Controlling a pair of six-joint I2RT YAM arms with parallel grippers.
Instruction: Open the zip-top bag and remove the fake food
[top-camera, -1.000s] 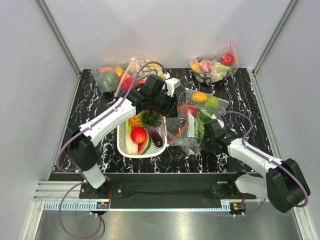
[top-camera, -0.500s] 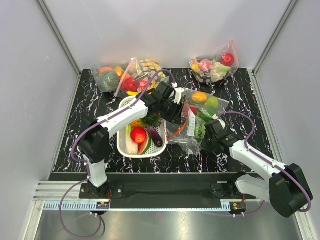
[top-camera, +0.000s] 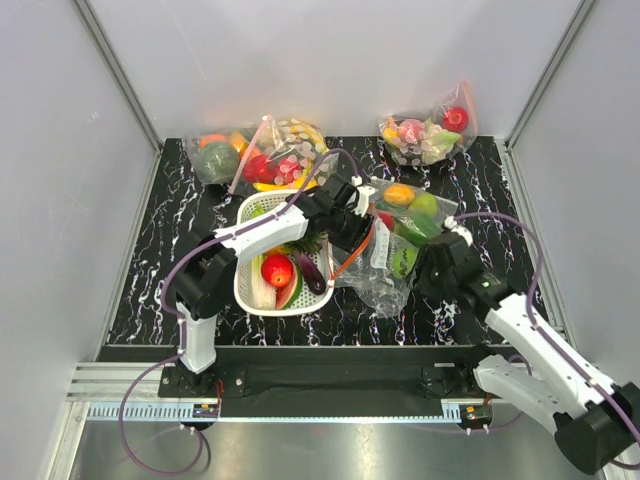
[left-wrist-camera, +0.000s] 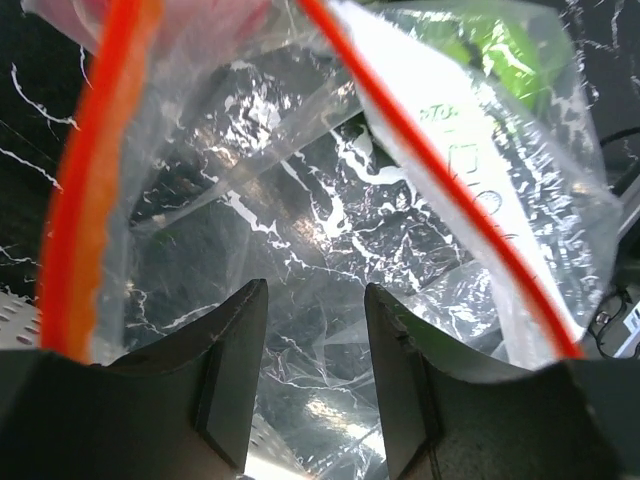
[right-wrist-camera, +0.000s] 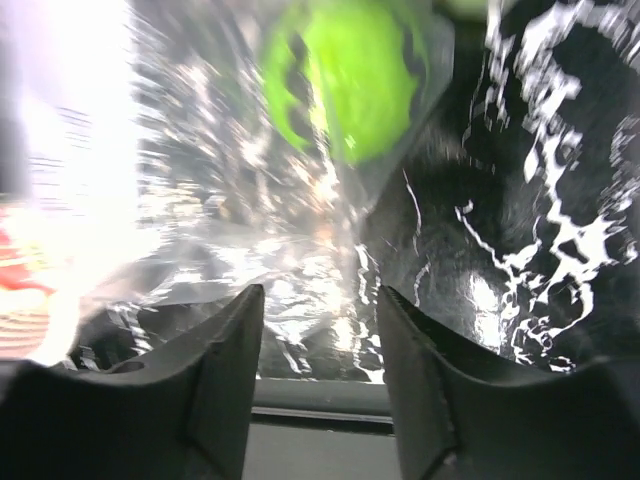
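Two pairs of jaws: both mine, both standing apart, nothing clamped in either.
Right jaws: lower middle of the right wrist view, a middling gap. Crinkled film of the zip-top bag (right-wrist-camera: 250, 230) lies just beyond the tips. The picture is blurred, so I cannot tell if they touch it.
Left jaws: lower middle of the left wrist view, a middling gap, empty, looking straight into the bag's mouth.
Zip strip (left-wrist-camera: 80, 200): parted, one orange-red half down the left edge and the other slanting to the lower right, so the bag is open.
Bag's place: middle of the overhead view, on the desk (top-camera: 490, 180), just right of the white basket (top-camera: 242, 288).
Food still inside: a green round fruit (right-wrist-camera: 345, 80) toward the closed end. A red round fruit (top-camera: 385, 218) shows at the bag's upper edge, inside it as far as I can judge.
Just changed: a second ago my left jaws hung over the basket by the pineapple (top-camera: 298, 242). They have since come down to the bag's mouth, while my right jaws rose and opened.
Meaning: I judge the pineapple delivered and this a return for the next piece, so the task is partway done.
Far edge: the dotted bag (top-camera: 290, 140) and other filled bags, untouched.
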